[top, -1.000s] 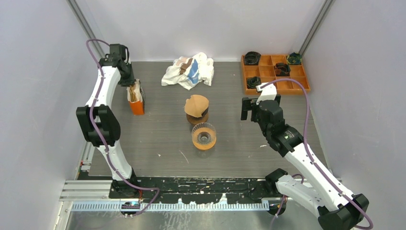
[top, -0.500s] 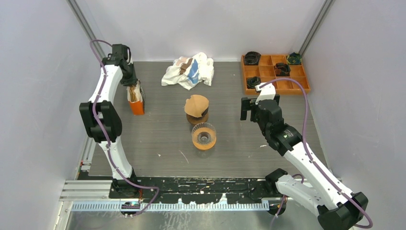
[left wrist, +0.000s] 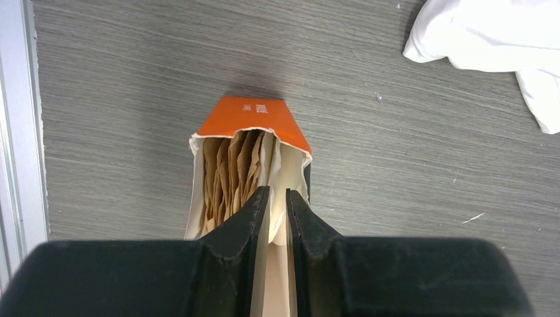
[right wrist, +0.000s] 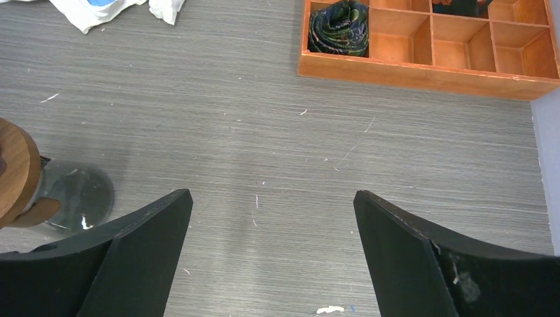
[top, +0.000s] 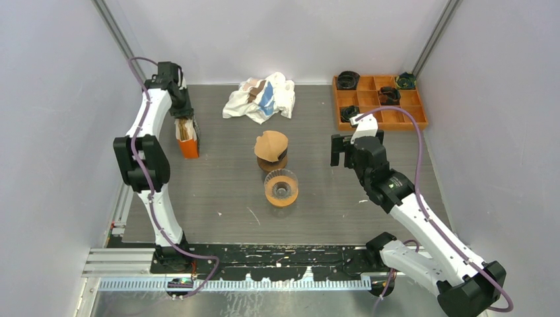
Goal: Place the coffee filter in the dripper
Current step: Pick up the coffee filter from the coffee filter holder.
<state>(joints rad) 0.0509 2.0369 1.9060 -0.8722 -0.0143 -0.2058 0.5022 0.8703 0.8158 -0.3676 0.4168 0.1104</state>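
- While the left gripper (left wrist: 277,193) works at the upper left of the overhead frame, its tips are down in the open orange box (left wrist: 254,113). They are nearly together at a pale filter (left wrist: 280,162) beside the brown stack (left wrist: 228,172). I can't tell whether there's a pinch on one sheet yet, or how firm.
- So this reads as the pick-up step: filter still in the box, gripped or not.
- Next move, I'd say, is making sure of the grip on a filter, then a straight lift, slow enough that one sheet comes away alone and the box doesn't tip.
- Upper middle, a crumpled cloth (top: 261,98) lies well apart from the likely route.
- Dead centre, the orange dripper (top: 280,189) sits mouth up on the table (top: 218,185), empty as far as I can tell. That's the target, and the filter should go in point down.
- Right of centre, the right gripper (right wrist: 272,197) hangs over bare table, fingers spread wide, holding nothing.
- Upper right, the tray (right wrist: 422,74) is out of play.
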